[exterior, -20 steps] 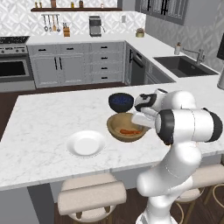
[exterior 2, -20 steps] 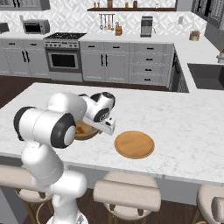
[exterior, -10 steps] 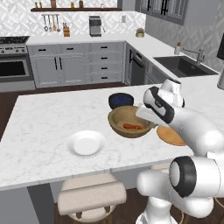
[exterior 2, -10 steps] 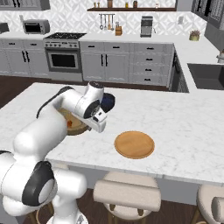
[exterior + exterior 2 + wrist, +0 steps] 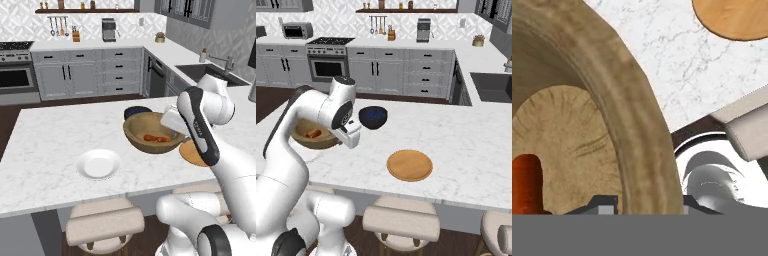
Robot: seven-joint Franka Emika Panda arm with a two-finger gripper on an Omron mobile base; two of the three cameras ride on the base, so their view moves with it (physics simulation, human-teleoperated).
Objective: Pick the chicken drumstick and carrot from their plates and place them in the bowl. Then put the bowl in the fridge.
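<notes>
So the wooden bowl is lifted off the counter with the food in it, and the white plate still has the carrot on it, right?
Not quite. The white plate is bare in the left base view; orange-red food already lies inside the wooden bowl, which the gripper holds by its rim, raised off the counter.

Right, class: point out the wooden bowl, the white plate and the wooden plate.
wooden bowl (image 5: 137,136), left base view, outer wall.
white plate (image 5: 99,164), left base view, centre.
wooden plate (image 5: 409,165), right base view, centre.

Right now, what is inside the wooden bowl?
In the bowl, orange-red food lies on the bottom. I cannot tell carrot from drumstick. The near wall and the tool hide part of the inside.
</notes>
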